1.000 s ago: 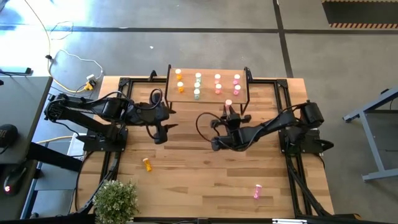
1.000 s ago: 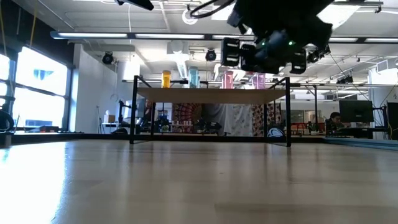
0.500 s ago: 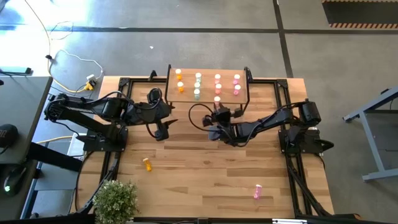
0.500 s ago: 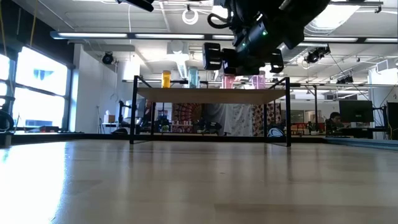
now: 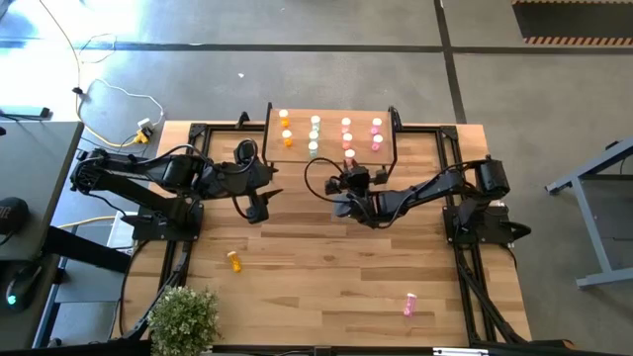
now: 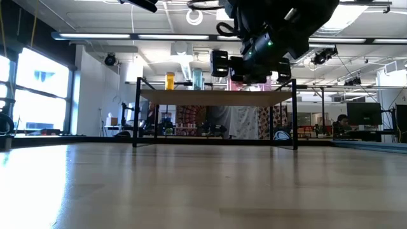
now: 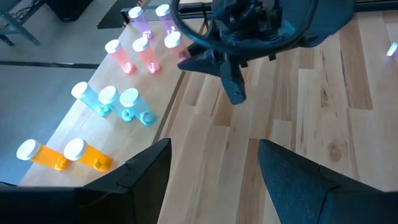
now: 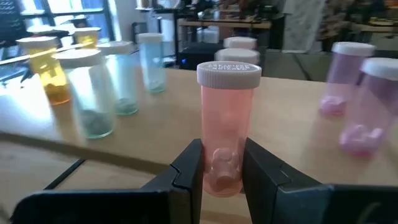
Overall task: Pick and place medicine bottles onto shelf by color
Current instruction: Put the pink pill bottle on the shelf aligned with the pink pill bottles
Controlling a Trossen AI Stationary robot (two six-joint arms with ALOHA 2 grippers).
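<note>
R gripper [image 5: 348,170] at front edge of shelf [image 5: 331,158], centre of high view, fingers pinching salmon bottle [image 8: 227,127], upright, at shelf edge. L gripper [image 5: 259,210] waits left of centre, above table [image 5: 326,267], fingers spread. Shelf holds orange, green, salmon, pink bottles in columns. Orange bottle [image 5: 233,261] lies lower left on table, pink bottle [image 5: 408,305] lower right.

The right gripper [image 5: 348,170] reaches from the right side to the front edge of the shelf [image 5: 331,156], its arm bent low and its two fingers [image 8: 189,168] closed on a salmon-red bottle [image 8: 227,127] held upright over the board; the left gripper [image 5: 259,211] hangs just off the shelf's left front corner, its fingers [image 7: 146,168] spread wide apart with nothing between them.
</note>
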